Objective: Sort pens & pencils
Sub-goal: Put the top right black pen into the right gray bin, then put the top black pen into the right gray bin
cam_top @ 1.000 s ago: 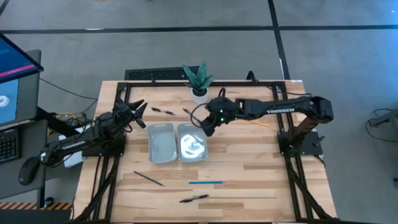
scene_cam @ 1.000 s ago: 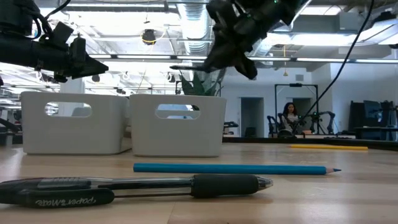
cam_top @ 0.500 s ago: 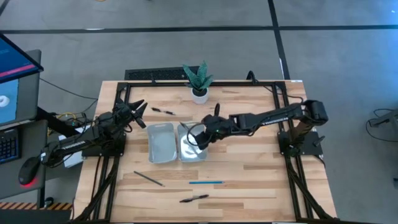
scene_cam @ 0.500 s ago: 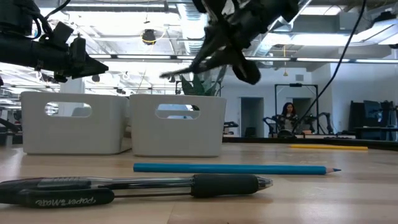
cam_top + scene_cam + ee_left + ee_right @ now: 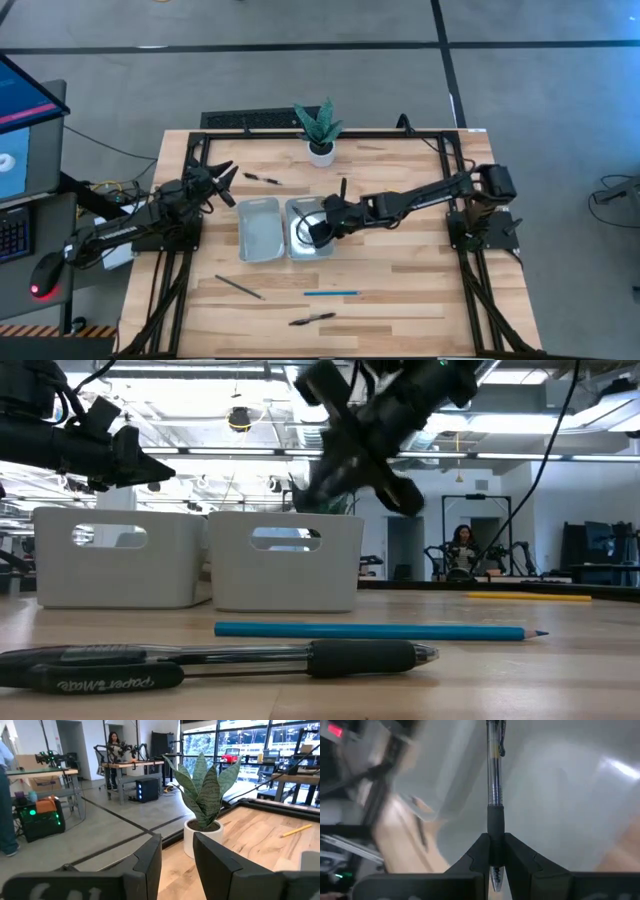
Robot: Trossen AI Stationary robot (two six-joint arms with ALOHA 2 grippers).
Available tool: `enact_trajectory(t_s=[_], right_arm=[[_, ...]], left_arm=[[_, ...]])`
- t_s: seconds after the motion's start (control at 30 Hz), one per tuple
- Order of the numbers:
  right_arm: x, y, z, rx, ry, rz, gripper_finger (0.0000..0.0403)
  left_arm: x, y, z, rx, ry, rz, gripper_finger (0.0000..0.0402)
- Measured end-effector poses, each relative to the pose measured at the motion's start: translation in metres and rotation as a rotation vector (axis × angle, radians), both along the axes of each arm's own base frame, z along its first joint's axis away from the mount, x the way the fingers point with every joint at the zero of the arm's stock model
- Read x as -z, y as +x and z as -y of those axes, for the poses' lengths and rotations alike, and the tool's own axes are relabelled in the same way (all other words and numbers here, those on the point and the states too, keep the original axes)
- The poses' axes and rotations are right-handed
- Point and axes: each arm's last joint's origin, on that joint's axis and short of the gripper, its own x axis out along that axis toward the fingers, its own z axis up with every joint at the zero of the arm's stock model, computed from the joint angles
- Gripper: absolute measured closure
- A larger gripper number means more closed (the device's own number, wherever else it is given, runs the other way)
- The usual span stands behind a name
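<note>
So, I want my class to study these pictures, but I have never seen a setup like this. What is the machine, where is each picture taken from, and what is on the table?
It is a robot with two dark arms at a wooden table, each ending in a two-finger gripper.

One picture looks straight down, one looks level across the table top, and two come from cameras on the wrists.

The right gripper is over the right tray, shut on a black pen. The left gripper waits, open, near the table's left edge.

Beside it sits the left tray. Loose on the table are a blue pencil, a yellow pencil, a grey pencil, two more pens and a potted plant.
</note>
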Motion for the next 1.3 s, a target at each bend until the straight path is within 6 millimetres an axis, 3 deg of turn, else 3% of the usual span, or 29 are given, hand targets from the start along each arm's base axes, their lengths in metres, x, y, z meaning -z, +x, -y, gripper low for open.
enact_trajectory(t_s=[0.17,0.83,1.3], right_arm=[[0.018,0.003,-0.01,-0.019,0.006,-0.049,0.0339],[0.014,0.005,-0.009,0.019,0.046,-0.023,0.0337],[0.013,0.006,-0.009,-0.009,0.024,-0.005,0.0253]], left_arm=[[0.0,0.0,0.0,0.001,-0.001,-0.006,0.0298],[0.001,0.001,0.0,0.001,-0.003,-0.009,0.0298],[0.001,0.001,0.0,0.001,-0.003,-0.009,0.0298]])
